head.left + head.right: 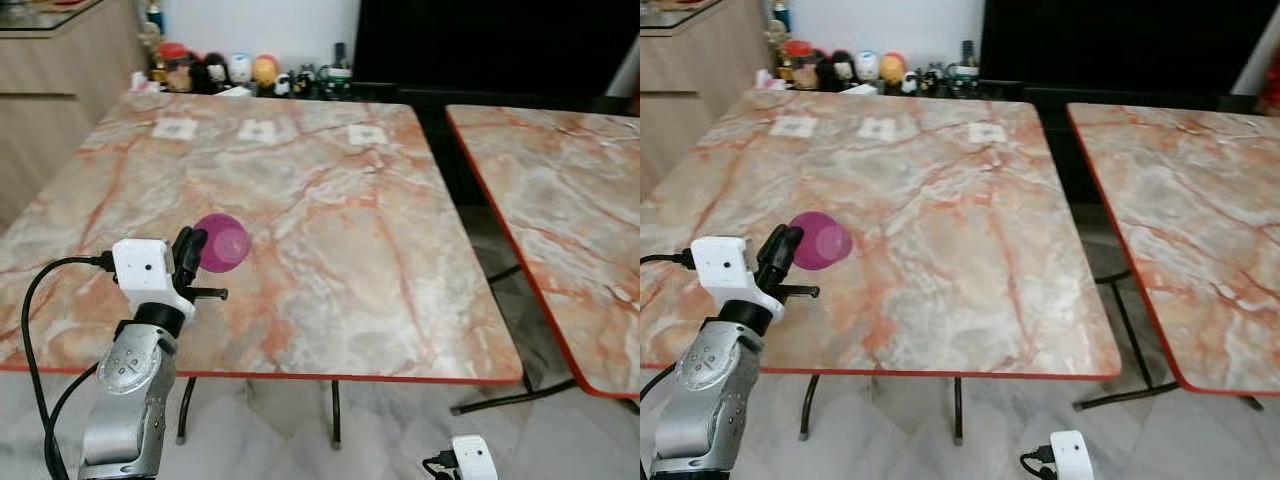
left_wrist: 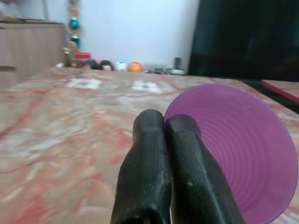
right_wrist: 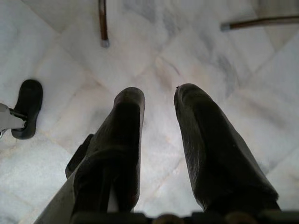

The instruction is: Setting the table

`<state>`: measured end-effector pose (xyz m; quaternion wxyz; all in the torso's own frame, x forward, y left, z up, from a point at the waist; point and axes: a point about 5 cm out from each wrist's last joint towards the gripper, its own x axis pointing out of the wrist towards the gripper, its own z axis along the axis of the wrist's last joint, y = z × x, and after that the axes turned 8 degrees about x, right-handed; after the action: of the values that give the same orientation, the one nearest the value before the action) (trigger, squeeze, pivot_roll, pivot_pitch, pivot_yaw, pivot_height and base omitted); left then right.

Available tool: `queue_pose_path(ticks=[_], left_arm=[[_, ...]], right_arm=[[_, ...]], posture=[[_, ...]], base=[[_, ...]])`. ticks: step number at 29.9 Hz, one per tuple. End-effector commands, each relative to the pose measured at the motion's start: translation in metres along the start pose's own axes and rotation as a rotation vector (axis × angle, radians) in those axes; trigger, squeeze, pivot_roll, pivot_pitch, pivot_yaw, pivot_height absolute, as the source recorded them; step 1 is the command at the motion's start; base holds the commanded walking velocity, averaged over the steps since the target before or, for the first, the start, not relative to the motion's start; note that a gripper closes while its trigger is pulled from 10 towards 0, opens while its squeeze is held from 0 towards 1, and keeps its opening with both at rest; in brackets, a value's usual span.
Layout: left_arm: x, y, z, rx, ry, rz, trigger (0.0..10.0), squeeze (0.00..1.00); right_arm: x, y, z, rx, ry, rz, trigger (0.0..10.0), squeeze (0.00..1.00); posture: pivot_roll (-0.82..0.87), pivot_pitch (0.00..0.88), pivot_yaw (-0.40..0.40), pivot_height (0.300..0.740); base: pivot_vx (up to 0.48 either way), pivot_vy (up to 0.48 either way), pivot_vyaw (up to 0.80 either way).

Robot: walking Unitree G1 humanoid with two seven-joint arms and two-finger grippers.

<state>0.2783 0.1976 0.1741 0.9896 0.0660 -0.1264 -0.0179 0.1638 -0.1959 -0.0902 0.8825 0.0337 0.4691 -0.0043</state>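
A purple plastic cup [image 1: 224, 242] hangs tilted on its side just above the near left part of the marble table [image 1: 330, 210]. My left gripper [image 1: 192, 250] is shut on the cup's rim. In the left wrist view the two black fingers [image 2: 149, 154] press together on the cup [image 2: 238, 149], whose ribbed inside faces the camera. My right gripper [image 3: 159, 100] hangs low over the marble floor [image 3: 187, 42] with its fingers apart and nothing between them. Its white wrist camera [image 1: 472, 458] shows at the bottom edge.
Three white cards [image 1: 262, 130] lie in a row near the table's far side. Small figurines and jars [image 1: 230, 72] line the far edge. A second marble table [image 1: 570, 210] stands to the right across a narrow gap. A wooden cabinet [image 1: 50, 90] is at the left.
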Motion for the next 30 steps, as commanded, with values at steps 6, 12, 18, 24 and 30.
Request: queue_pose_path(ticks=[6,12,18,24,30], left_arm=[[0.0026,-0.0024,0.0021,0.008,-0.011,-0.008,10.0,0.0],[0.004,-0.002,0.0024,0.023,-0.011,-0.003,10.0,0.0],[0.0038,-0.0015,0.0019,0.022,-0.008,0.003,10.0,0.0],[0.0041,0.0005,0.0023,0.023,-0.006,0.003,10.0,0.0],[0.0063,0.0034,0.0028,0.032,-0.004,0.004,10.0,0.0]], right_arm=[[-0.0006,-0.0019,-0.0018,0.03,0.003,-0.012,10.0,0.0],[-0.0005,-0.0024,-0.0013,0.031,0.003,-0.014,10.0,0.0],[-0.0005,-0.0029,-0.0009,0.029,0.004,-0.013,10.0,0.0],[-0.0002,-0.002,0.0,0.033,0.0,-0.014,10.0,0.0],[0.0002,0.0006,-0.0002,0.038,-0.001,-0.009,10.0,0.0]], posture=[[0.14,0.03,-0.089,0.74],[0.14,0.032,-0.093,0.74],[0.14,0.036,-0.094,0.74],[0.15,0.04,-0.083,0.74],[0.15,0.034,-0.073,0.74]], base=[[0.0,0.0,0.09],[0.0,-0.296,0.0],[0.0,-0.45,0.0],[0.0,-0.45,0.0],[0.0,-0.45,0.0]])
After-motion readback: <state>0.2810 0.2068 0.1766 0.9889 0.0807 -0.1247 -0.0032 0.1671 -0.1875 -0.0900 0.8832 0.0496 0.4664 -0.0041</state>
